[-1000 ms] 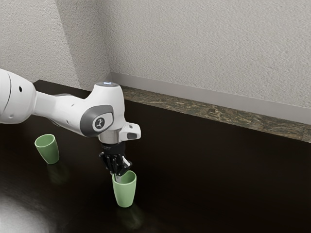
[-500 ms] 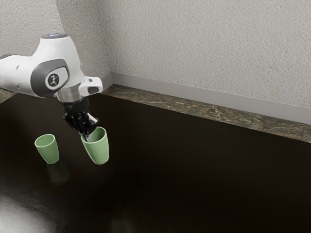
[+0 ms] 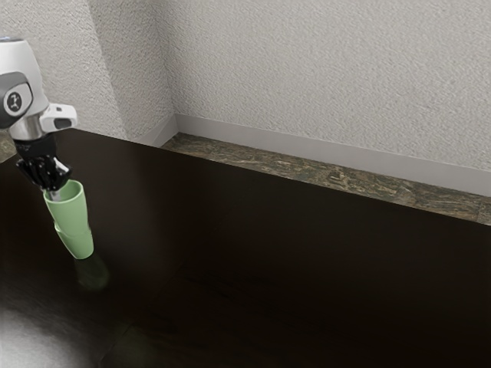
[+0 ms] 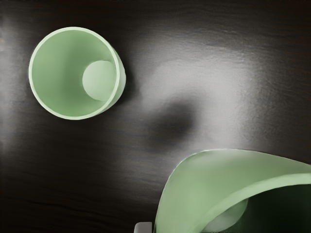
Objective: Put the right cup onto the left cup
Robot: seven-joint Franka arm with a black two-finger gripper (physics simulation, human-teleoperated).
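Exterior view: the dark table point(image 3: 291, 268) spreads across the lower frame, the arm point(image 3: 17, 84) comes in at the upper left, and at the left the held cup point(image 3: 71, 208) hangs in front of the top of the lower cup point(image 3: 82, 245). That overlap may mislead: in the wrist view the 2 mouths are well apart, so the cups look out of line. Let go from here, the held cup would likely miss and tip on the table, or clip the other's rim and knock it over. Going down before the 2 centres match could shove the lower cup sideways. A lesser risk lies in the grip: with just 1 side of the wall pinched, a bump could swivel the cup.

The held cup's mouth points up, its base down; the long axis is near vertical, the rim a little farther left in the frame than the base. The gripper point(image 3: 52, 190) has its fingers close together, nipping the wall at the rim's left part, 1 inside the mouth. Their exact gap I cannot tell.
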